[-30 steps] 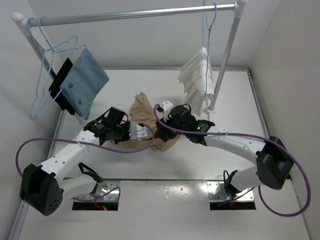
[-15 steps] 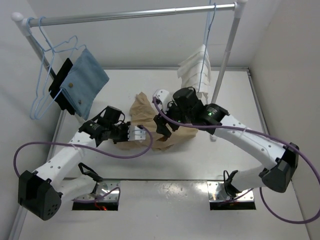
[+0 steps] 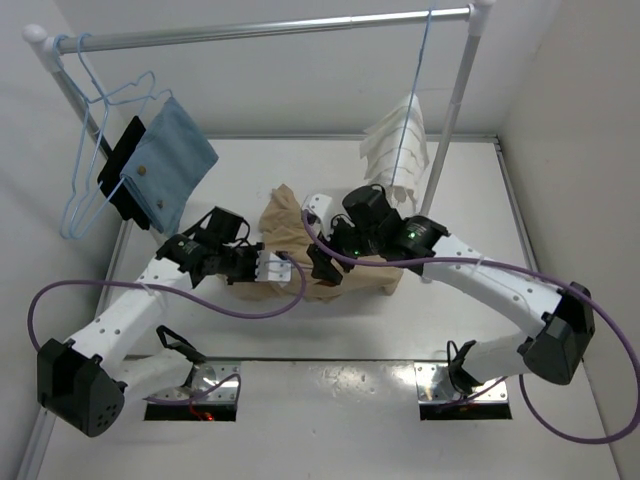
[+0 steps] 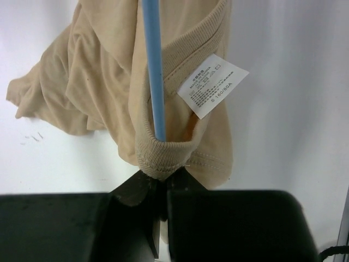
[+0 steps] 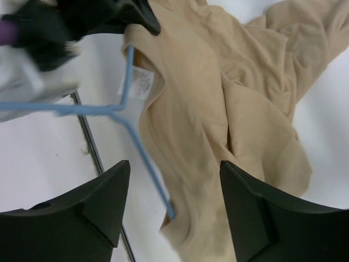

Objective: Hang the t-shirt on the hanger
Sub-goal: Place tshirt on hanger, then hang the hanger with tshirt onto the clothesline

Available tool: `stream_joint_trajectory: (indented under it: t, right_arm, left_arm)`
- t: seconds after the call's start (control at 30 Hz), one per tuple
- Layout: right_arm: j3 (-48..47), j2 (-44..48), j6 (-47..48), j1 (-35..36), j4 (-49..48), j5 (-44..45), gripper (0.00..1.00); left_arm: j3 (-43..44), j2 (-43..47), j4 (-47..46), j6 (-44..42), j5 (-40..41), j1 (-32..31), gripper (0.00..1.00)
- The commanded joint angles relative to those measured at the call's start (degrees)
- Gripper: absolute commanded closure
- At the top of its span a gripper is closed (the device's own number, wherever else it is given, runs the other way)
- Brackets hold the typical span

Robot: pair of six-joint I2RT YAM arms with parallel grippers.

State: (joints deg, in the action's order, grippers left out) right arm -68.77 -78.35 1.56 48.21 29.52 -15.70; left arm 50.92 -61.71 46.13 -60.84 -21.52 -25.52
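White table (image 3: 300, 165) | t-shirt (image 4: 103, 71) tan, crumpled | hanger (image 4: 154, 65) through collar

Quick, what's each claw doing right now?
Left claw: closed on the t-shirt collar, right by the hanger wire.
Right claw: open, holding nothing.

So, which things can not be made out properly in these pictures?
T-shirt: sleeves and hem lost in its own folds, every view.
Hanger: top view, too thin to find; right wrist view, one side cut off by the left edge.
Label: left wrist view, upper lines too small to read.
Left gripper: right wrist view, blurred and cut off by the top edge.
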Motion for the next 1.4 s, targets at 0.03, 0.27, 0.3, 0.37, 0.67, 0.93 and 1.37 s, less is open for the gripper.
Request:
stream_joint_trajectory:
  t: [0.03, 0.27, 0.3, 0.37, 0.67, 0.93, 1.37]
  right_arm:
    - [3.73, -1.11, -3.65, 0.31, -11.57, -0.82, 0.42]
    - [8.82, -0.24, -9.99, 0.31, -20.2, -0.82, 0.97]
    - [9.44, 0.29, -10.0, 0.31, -20.98, -0.3, 1.0]
    - [11.63, 2.92, -11.66, 0.31, -21.61, -0.29, 1.0]
    - [19.81, 14.01, -12.2, -0.22, -21.52, 1.37, 1.0]
    - [19.29, 15.15, -12.72, -0.22, -21.6, 3.22, 1.0]
    - [5.06, 13.13, -22.21, 0.31, -19.94, 12.61, 1.0]
  left_arm:
    - [2.35, 1.68, 0.54, -2.09, -6.51, 0.21, 1.0]
    - [2.87, 1.68, 1.07, 0.8, -10.29, 2.31, 1.0]
    - [2.87, 1.68, 1.07, 0.81, -10.3, 3.18, 1.0]
    - [2.87, 1.68, 1.07, 2.12, -10.91, 3.9, 1.0]
    - [2.87, 1.16, 1.07, 3.89, -14.41, 11.19, 0.66]
    - [5.86, -0.43, 0.01, 8.54, -16.01, 11.72, 0.37]
    - [6.31, 12.48, -17.88, 31.99, -13.13, 12.77, 0.0]
